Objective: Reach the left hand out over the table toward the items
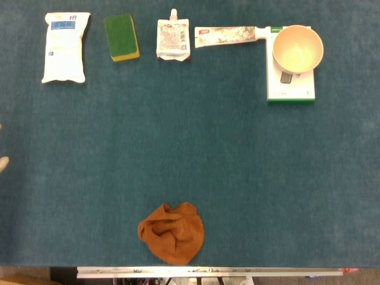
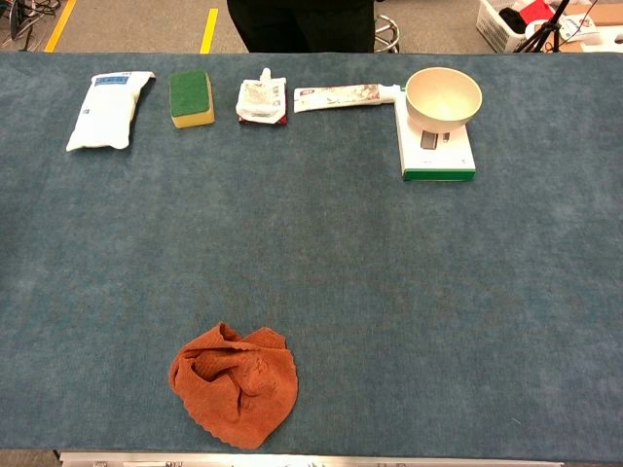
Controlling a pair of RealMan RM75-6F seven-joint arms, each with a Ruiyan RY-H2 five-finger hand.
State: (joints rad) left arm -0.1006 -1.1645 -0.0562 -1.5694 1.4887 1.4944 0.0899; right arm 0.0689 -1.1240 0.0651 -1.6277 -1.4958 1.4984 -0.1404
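A row of items lies along the table's far side: a white bag [image 1: 65,46] [image 2: 109,109], a green and yellow sponge [image 1: 122,37] [image 2: 191,96], a spouted pouch [image 1: 173,40] [image 2: 262,100] and a toothpaste tube [image 1: 228,35] [image 2: 346,95]. A cream bowl [image 1: 297,48] [image 2: 443,96] stands on a white box [image 1: 290,89] [image 2: 438,156]. Only pale tips of my left hand [image 1: 3,162] poke in at the left edge of the head view, far from the items. The chest view shows no hand. My right hand is out of sight.
A crumpled orange cloth [image 1: 172,233] [image 2: 234,383] lies near the front edge, left of centre. Blue-green felt [image 1: 225,166] covers the table. A person stands behind the far edge [image 2: 302,24], and a white basket [image 2: 506,19] sits on the floor beyond.
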